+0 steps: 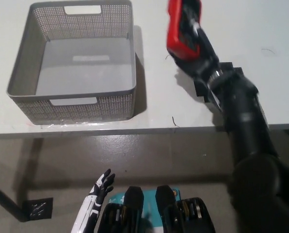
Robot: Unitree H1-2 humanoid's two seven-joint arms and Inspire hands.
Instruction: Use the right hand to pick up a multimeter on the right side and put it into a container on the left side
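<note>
My black right hand [199,52] is shut on the red multimeter [180,30], holding it up above the white table, tilted, just right of the container. The grey perforated container [28,63] stands at the table's left with nothing in it. The multimeter is a short way from the container's right wall and apart from it. Below the table's front edge, at the lower left, my white left hand [101,183] rests with its fingers spread.
A black mat [202,87] lies on the table under my right forearm, mostly hidden by it. The white table [154,111] ends at a front edge across the middle of the picture; the floor shows below it.
</note>
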